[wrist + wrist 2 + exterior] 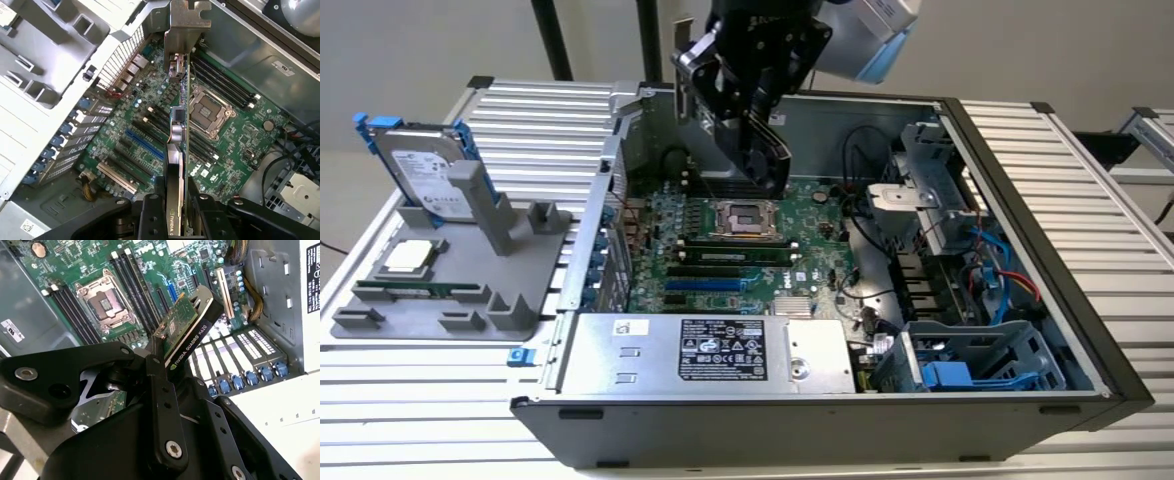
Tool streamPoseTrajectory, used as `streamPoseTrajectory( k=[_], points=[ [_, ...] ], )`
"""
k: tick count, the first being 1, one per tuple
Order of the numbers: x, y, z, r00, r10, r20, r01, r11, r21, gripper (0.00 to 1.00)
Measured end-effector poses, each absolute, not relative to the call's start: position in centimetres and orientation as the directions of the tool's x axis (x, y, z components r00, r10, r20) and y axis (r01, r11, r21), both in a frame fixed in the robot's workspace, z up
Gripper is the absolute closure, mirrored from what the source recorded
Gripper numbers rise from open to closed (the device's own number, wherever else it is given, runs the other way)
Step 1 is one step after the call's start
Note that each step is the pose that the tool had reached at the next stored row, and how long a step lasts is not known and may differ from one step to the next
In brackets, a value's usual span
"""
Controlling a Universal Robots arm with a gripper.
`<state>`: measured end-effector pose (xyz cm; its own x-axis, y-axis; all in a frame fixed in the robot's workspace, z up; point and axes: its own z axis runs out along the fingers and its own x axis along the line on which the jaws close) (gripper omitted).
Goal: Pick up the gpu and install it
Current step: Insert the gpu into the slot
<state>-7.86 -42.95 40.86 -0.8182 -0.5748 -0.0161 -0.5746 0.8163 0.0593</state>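
The exterior view looked down from above at the whole open computer case (827,425), at middling range. Both wrist views sat close over the motherboard (240,135), sighting along the gripper (177,207) and the gpu (176,145) it clamped, from roughly opposite sides. All three shared the CPU socket (750,218).

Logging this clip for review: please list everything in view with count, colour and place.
table: one, white slatted, under everything.
case: one, dark grey, open, on the table.
motherboard: one, green, inside the case.
gpu: one, green, held above the motherboard.
holder: one, grey, exterior view's left of the case.
hard drive: one, silver with blue tabs, standing in the holder.
memory stick: one, green, lying in the holder.
gripper: one, black, fingers shut on the gpu.
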Motion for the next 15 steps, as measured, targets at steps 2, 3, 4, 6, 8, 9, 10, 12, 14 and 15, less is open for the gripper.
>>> streamPoseTrajectory(
  k=[2, 3, 4, 6, 8, 9, 10, 12, 14, 15],
  points=[
    [-7.86, -42.95, 40.86, -0.810, -0.587, -0.016, -0.587, 0.808, 0.059, 1.00],
    [-7.86, -42.95, 40.87, -0.805, -0.593, -0.016, -0.593, 0.803, 0.059, 1.00],
    [-7.86, -42.95, 40.86, -0.801, -0.599, -0.016, -0.598, 0.799, 0.059, 1.00],
    [-7.86, -42.95, 40.86, -0.792, -0.610, -0.016, -0.610, 0.790, 0.059, 1.00],
    [-7.86, -42.95, 40.87, -0.783, -0.622, -0.016, -0.622, 0.781, 0.059, 1.00],
    [-7.86, -42.95, 40.87, -0.778, -0.628, -0.016, -0.628, 0.776, 0.059, 1.00],
    [-7.86, -42.95, 40.86, -0.773, -0.634, -0.016, -0.634, 0.771, 0.059, 1.00],
    [-7.86, -42.95, 40.86, -0.764, -0.645, -0.016, -0.645, 0.762, 0.059, 1.00],
    [-7.86, -42.95, 40.86, -0.754, -0.656, -0.016, -0.656, 0.752, 0.059, 1.00],
    [-7.86, -42.95, 40.86, -0.750, -0.662, -0.016, -0.661, 0.748, 0.059, 1.00]
  ],
)
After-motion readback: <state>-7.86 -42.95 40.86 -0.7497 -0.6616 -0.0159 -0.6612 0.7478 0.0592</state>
